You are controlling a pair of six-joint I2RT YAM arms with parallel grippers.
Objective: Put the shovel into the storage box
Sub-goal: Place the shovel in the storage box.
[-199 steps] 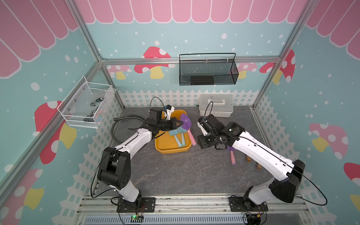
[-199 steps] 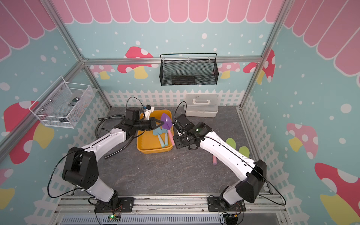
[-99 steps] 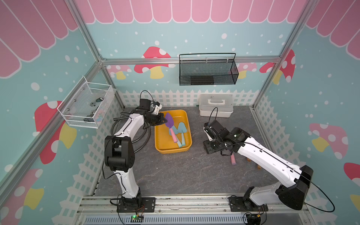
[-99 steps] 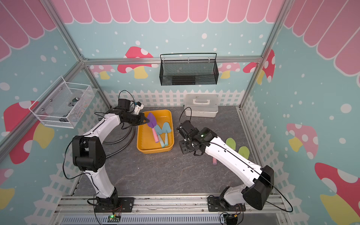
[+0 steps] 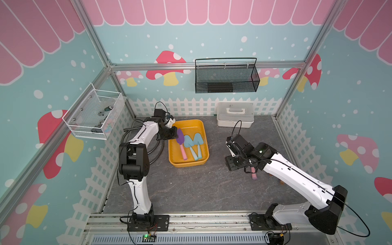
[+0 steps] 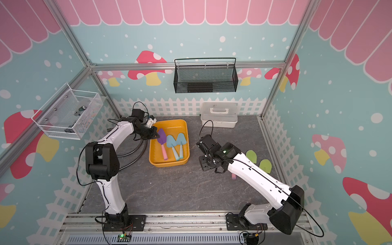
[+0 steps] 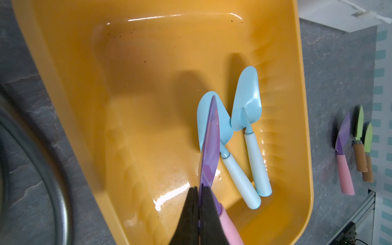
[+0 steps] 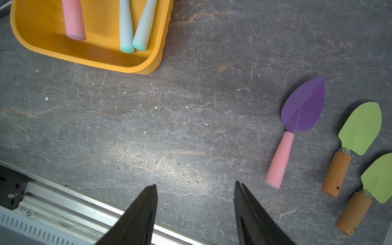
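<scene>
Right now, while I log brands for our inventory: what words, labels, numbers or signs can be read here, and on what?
White cursive mark on the loose purple shovel's pink handle: too blurred to read.
Matching cursive mark on the boxed purple shovel's pink handle, inside the storage box: also unreadable.
No other word, number or sign shows in any view.

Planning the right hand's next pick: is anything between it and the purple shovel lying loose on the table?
Nothing visible. In the right wrist view only bare table lies between the open right hand and the loose purple shovel; the two green shovels lie beyond it.
</scene>
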